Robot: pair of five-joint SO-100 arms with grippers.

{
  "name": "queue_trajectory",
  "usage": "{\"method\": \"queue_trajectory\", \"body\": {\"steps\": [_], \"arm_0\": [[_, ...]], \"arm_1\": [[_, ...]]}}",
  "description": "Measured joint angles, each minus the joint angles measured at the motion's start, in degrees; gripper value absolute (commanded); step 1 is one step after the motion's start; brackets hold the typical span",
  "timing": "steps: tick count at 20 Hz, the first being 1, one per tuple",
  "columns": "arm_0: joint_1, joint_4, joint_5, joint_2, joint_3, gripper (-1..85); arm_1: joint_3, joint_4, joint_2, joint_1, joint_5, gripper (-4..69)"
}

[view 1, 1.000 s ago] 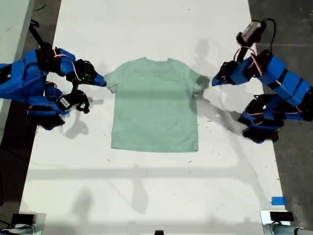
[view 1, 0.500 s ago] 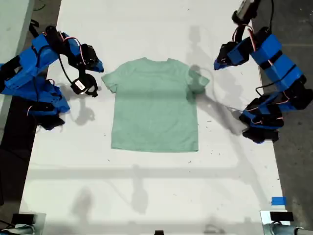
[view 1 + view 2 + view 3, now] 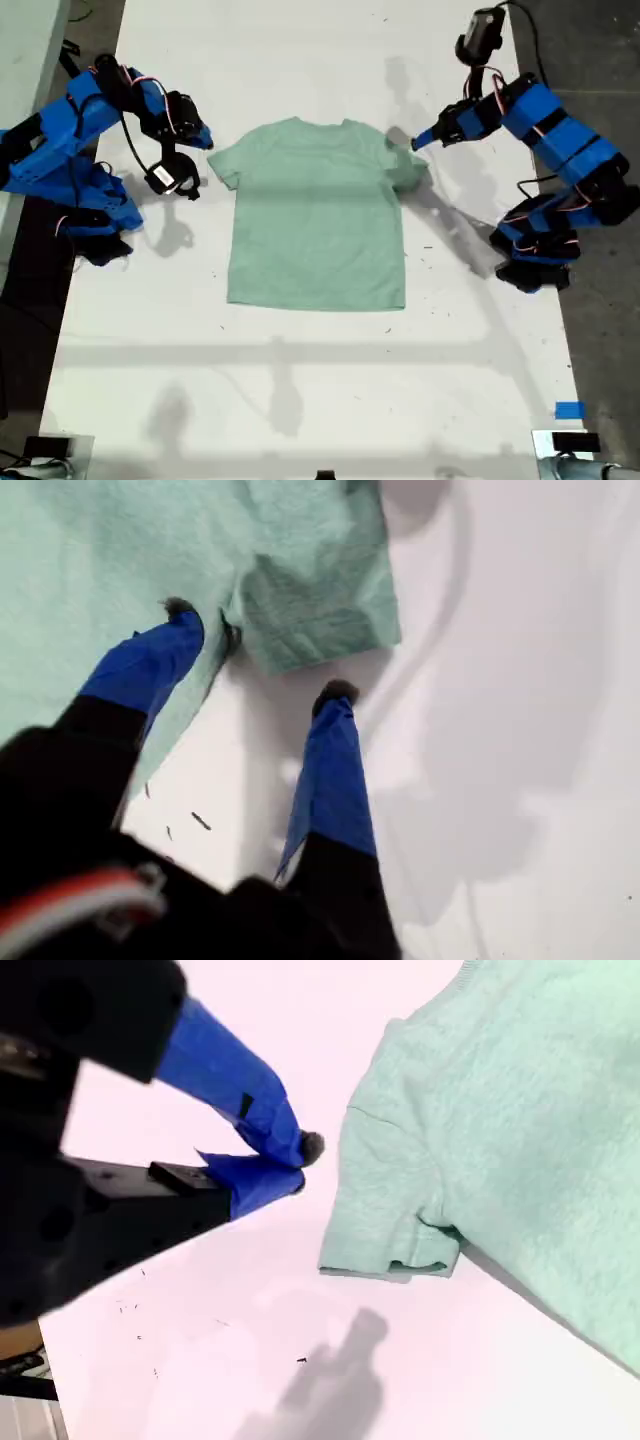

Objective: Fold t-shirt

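The broad white worktop [image 3: 300, 380] carries everything, running from the near edge to the far edge of the exterior view with dark floor down both long sides. Spread flat near its middle, rather toward the far edge, lies the pale mint-green short-sleeved cloth t-shirt [image 3: 316, 215], round neck toward the far edge and hem toward the near one. It looks laid out front-down or front-up in full, probably so each sleeve can be reached from its own side.

The two blue SO-100 arms sit one at each long edge of the worktop, which puts a sleeve within reach of each. The sleeve at the exterior view's right is spread nearly flat, with shadows across it; the other sleeve [image 3: 385, 1210] lies nearly flat too, its cuff slightly curled.

My first claw [image 3: 255, 650] hangs over that first sleeve, jaws spread well apart, one tip over the cloth and the other over bare worktop beside the cuff, holding nothing. I judge it placed to straddle the sleeve edge for a pinch.

My second claw [image 3: 295, 1165] hovers over bare worktop just beside the other sleeve, its jaws nearly together with nothing between them, clear of the cloth. No real body fold shows yet, so the task seems early.
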Motion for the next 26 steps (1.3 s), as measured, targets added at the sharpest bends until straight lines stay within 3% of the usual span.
{"method": "queue_trajectory", "body": {"steps": [5, 14, 22, 23, 25, 26], "arm_0": [[0.26, 0.00, 0.00, 0.00, 0.00, 0.0], [0.70, 0.00, 0.00, 0.00, 0.00, 0.0], [0.70, -0.09, 0.00, 0.00, 0.88, 0.0], [0.70, -0.09, 0.00, 0.00, 0.88, 0.0], [0.70, -0.09, 0.00, 0.00, 1.05, 0.0], [0.70, -0.09, 0.00, 0.00, 1.14, 0.0]], "arm_1": [[9.76, -10.81, -0.18, 2.90, -4.13, 27.9], [13.36, -24.70, -13.80, 3.25, -6.77, 28.4], [7.91, -26.89, -25.75, 3.25, -8.79, 26.5], [6.68, -26.89, -26.89, 3.16, -9.05, 22.0], [4.39, -26.54, -28.74, 2.11, -9.32, -0.5], [2.90, -26.10, -29.79, 1.41, -9.32, -0.8]]}}
